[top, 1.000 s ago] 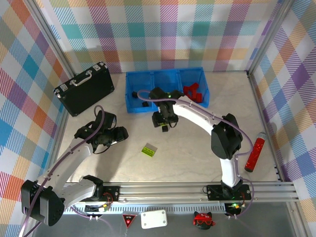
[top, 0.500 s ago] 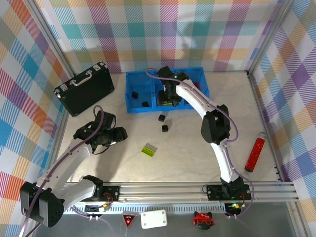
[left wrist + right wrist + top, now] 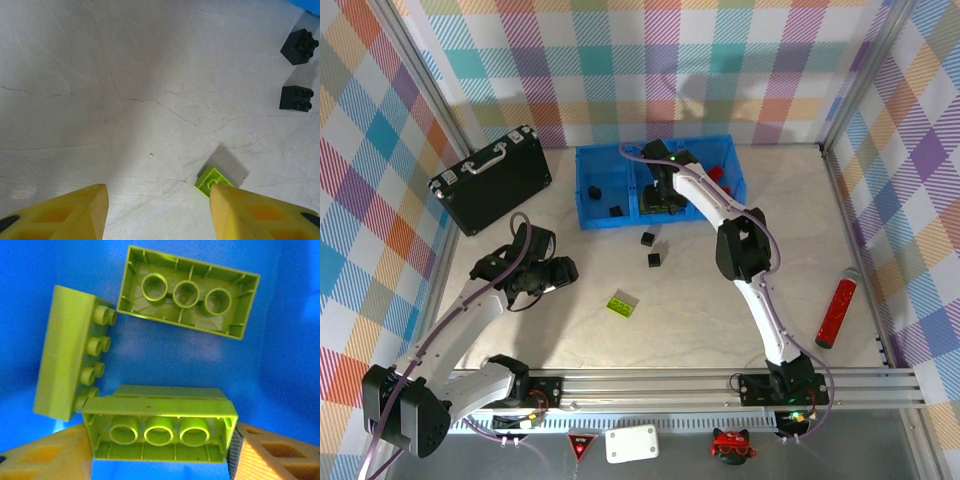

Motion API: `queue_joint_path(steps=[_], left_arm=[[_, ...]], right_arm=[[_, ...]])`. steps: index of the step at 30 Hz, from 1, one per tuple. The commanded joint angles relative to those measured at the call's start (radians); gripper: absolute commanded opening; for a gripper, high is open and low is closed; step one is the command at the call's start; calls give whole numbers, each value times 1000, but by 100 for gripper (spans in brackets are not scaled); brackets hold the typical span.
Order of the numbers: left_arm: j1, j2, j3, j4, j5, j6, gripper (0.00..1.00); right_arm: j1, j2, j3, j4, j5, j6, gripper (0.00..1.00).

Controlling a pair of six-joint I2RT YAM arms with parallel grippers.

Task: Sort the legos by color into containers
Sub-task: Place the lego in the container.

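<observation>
Black case [image 3: 492,178], red cylinder [image 3: 837,312], perhaps marker

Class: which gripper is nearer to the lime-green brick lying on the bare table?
Left. The left gripper hovers to the left of the table brick; the right gripper is away in the blue tray, gripping another green brick.

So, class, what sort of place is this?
Probably a robotics lab test cell: white left arm and right arm bolted to a silver metal rail, pastel checked cloth walls enclosing the table.

Marbled table [image 3: 720,300]: blue tray [image 3: 582,190], black case [image 3: 492,180], two black legos [image 3: 655,260], lime lego [image 3: 621,303], red tube [image 3: 838,310].
</observation>
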Motion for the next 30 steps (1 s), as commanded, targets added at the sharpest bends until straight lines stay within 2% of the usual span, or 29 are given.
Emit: queue_joint_path(steps=[1, 8, 14, 20, 25, 30], left_arm=[[-7, 1, 31, -18, -12, 8, 56], [-7, -6, 55, -42, -5, 17, 57], [-11, 6, 61, -36, 16, 13, 58], [-31, 53, 69, -46, 13, 11, 61], [-88, 98, 83, -30, 13, 6, 63], [-177, 181, 122, -25, -1, 28, 69]], right_arm=[[-6, 20, 35, 10, 10, 12, 65], [-7, -26, 38, -13, 15, 23, 74], [-6, -123, 25, -47, 18, 23, 75], [-3, -260, -41, -49, -33, 35, 75], [-3, -398, -175, -10, -101, 54, 75], [-3, -548, -356, 31, -115, 64, 75]])
